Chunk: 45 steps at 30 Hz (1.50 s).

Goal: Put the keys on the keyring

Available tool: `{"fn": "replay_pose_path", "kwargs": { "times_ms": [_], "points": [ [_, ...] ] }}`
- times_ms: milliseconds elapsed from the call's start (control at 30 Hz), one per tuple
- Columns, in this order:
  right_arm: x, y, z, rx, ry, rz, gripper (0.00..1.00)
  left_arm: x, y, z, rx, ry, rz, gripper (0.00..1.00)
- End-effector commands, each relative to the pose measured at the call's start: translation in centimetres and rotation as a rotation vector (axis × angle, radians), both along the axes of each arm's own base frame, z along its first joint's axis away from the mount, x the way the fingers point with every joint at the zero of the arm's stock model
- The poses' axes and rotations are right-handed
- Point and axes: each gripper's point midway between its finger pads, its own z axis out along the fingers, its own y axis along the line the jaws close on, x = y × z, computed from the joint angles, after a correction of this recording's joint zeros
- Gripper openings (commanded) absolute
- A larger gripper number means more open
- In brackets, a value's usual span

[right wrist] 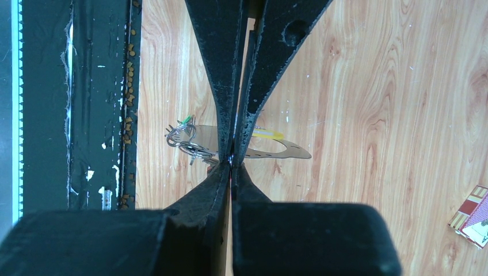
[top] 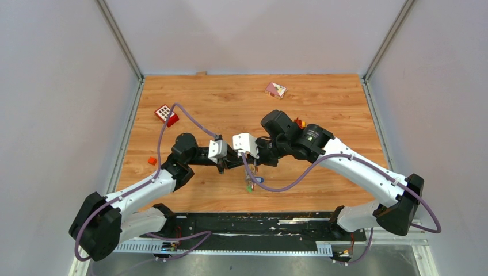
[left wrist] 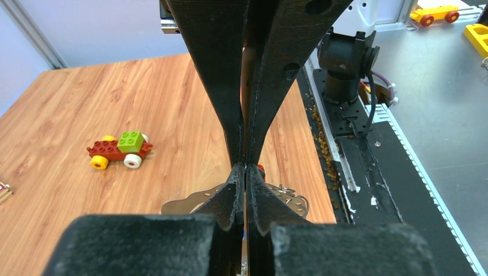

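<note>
The keyring (right wrist: 275, 150) is a thin silvery perforated band hanging above the wood, and it also shows in the left wrist view (left wrist: 290, 199). Small wire rings and a green key (right wrist: 185, 120) hang at one end, with a yellow key (right wrist: 268, 134) behind the band. In the top view the keys (top: 251, 184) dangle under the two grippers. My left gripper (left wrist: 246, 168) is shut, with the band crossing at its tips. My right gripper (right wrist: 232, 163) is shut at the band. The grippers meet mid-table (top: 221, 168) (top: 254, 166).
A toy brick car (left wrist: 119, 148) stands on the wood. A red block with white squares (top: 166, 114) lies at the far left, with a small orange piece (top: 152, 160) nearer. A card box (top: 275, 89) lies at the back. The black base strip (top: 259, 221) runs along the near edge.
</note>
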Motion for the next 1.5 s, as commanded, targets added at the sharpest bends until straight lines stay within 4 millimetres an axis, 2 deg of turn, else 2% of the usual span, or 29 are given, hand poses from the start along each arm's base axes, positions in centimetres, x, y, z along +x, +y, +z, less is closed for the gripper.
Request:
{"fn": "replay_pose_path", "kwargs": {
  "times_ms": [0, 100, 367, 467, 567, 667, 867, 1067, 1233, 1467],
  "points": [
    [0.3, 1.3, 2.7, 0.098, -0.049, 0.006, 0.0, 0.0, -0.2, 0.8, -0.012, -0.026, -0.013, 0.0],
    [0.3, 1.0, 2.5, 0.094, -0.053, -0.001, 0.01, 0.1, -0.2, 0.9, -0.017, -0.022, 0.001, 0.0],
    [-0.1, -0.1, 1.9, 0.117, -0.023, -0.001, 0.28, -0.3, 0.1, 2.3, -0.077, -0.026, 0.002, 0.0],
    [-0.6, -0.3, 1.8, 0.137, 0.0, 0.017, 0.34, -0.7, 0.2, 2.7, -0.097, -0.027, -0.012, 0.0],
    [-0.9, -0.2, 1.4, 0.143, 0.016, 0.033, 0.36, -1.0, 0.3, 3.1, -0.117, -0.035, -0.026, 0.0],
    [-0.9, 0.1, 1.1, 0.149, 0.028, 0.045, 0.34, -1.3, 0.4, 3.2, -0.123, -0.042, -0.039, 0.0],
    [-1.0, 0.3, 0.7, 0.144, 0.035, 0.056, 0.17, -1.6, 0.5, 3.3, -0.132, -0.054, -0.053, 0.0],
    [-1.0, 0.1, 0.6, 0.148, 0.031, 0.055, 0.05, -2.0, 0.6, 3.5, -0.146, -0.072, -0.066, 0.0],
    [-1.2, 0.1, 0.4, 0.149, 0.036, 0.064, 0.01, -2.2, 0.6, 3.6, -0.153, -0.08, -0.075, 0.0],
    [-1.4, 0.2, 0.2, 0.149, 0.047, 0.075, 0.01, -2.4, 0.7, 3.7, -0.159, -0.088, -0.083, 0.0]
  ]
}}
